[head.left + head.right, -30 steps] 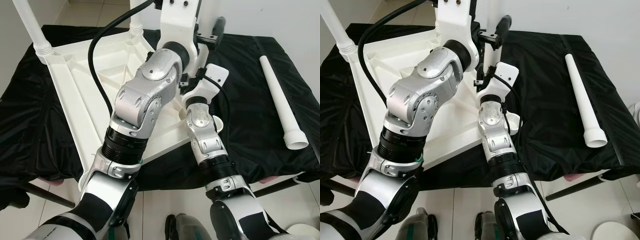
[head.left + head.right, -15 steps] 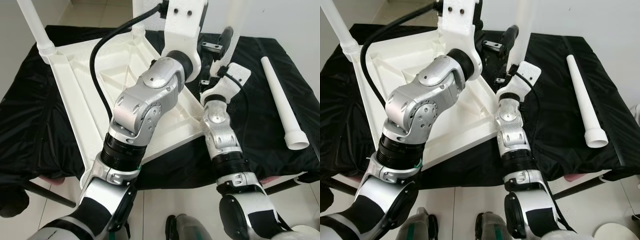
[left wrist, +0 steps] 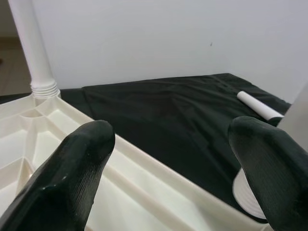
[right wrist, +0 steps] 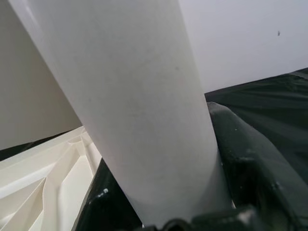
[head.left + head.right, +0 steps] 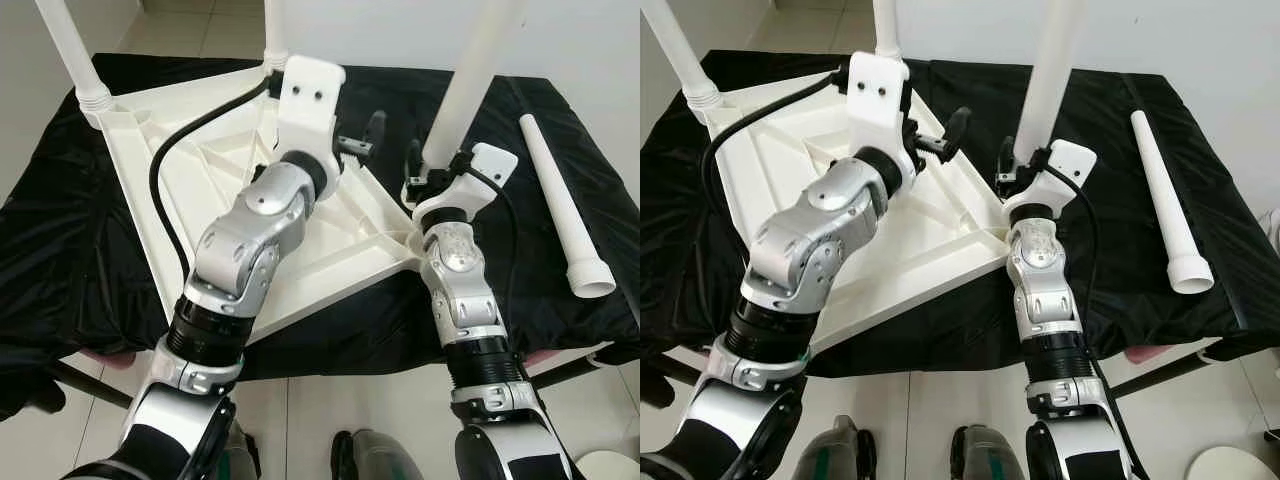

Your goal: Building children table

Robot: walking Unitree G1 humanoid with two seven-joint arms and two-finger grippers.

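Leg [image 5: 468, 75] upright at tabletop [image 5: 150, 200] corner, my right gripper [image 5: 425, 172] jaws clamped on it; left gripper [image 5: 372, 130] jaws apart, empty.

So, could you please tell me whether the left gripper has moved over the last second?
Yes. The left gripper has dropped from higher up to hover open over the tabletop, near the corner with the leg held by the right gripper.

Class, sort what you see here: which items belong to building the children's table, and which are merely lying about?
Part of the job:
- upturned white tabletop
- two legs already standing in it
- leg held upright by the right gripper at the near corner
- spare leg lying on the cloth
- left gripper, fingers open over the tabletop

Just lying about:
- black cloth
- tiled floor
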